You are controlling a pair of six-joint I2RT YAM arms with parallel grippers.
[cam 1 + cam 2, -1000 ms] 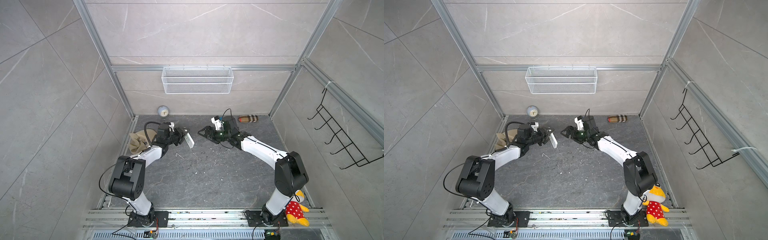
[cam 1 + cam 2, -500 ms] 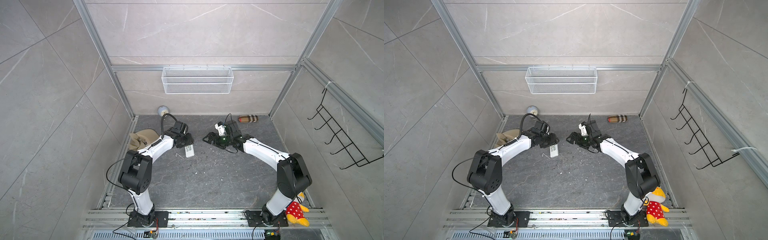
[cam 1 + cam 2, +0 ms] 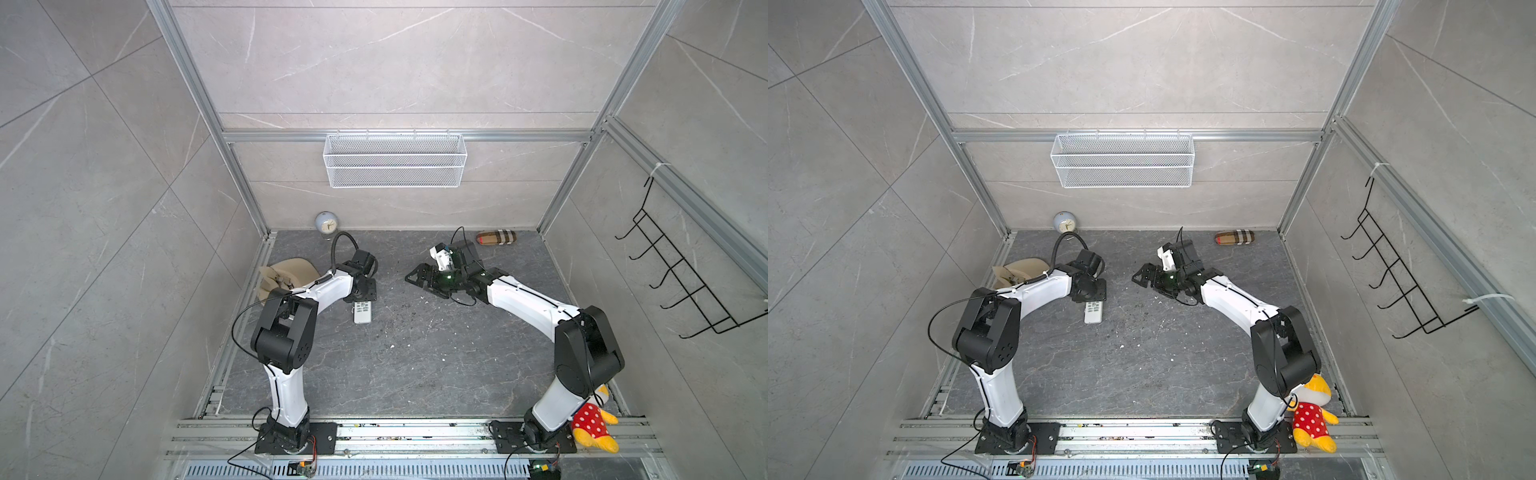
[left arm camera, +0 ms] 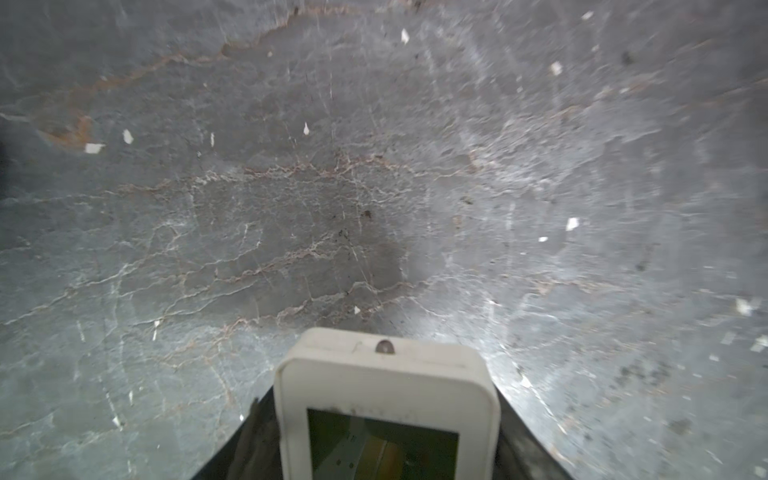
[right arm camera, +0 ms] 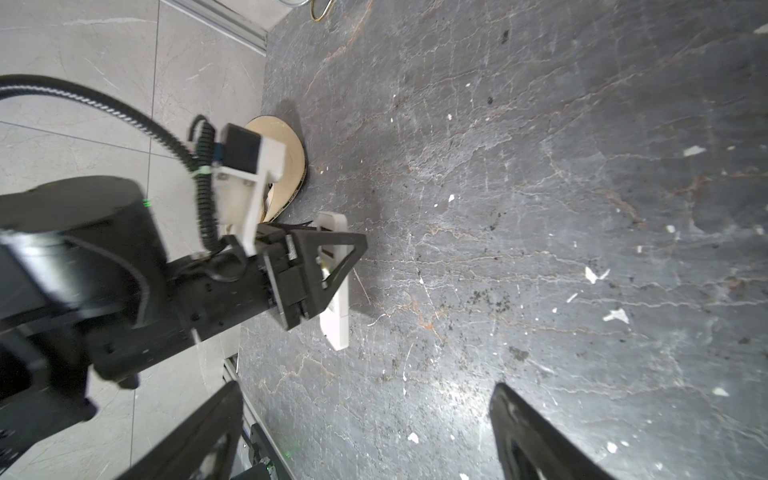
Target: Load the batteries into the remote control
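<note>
Black left gripper [image 3: 365,296] clamps the white remote control [image 3: 362,313] between part-closed jaws, display end jutting past the fingertips, low over dark stone floor [image 3: 415,353]. Well apart, right gripper [image 5: 365,432] hangs, jaws spread wide, empty.

The left arm is reached forward, the left gripper [image 3: 363,296] turned downward and closed on the remote [image 3: 362,314], while the right arm is stretched toward the middle, the right gripper [image 3: 415,277] held low with jaws spread wide.
</note>
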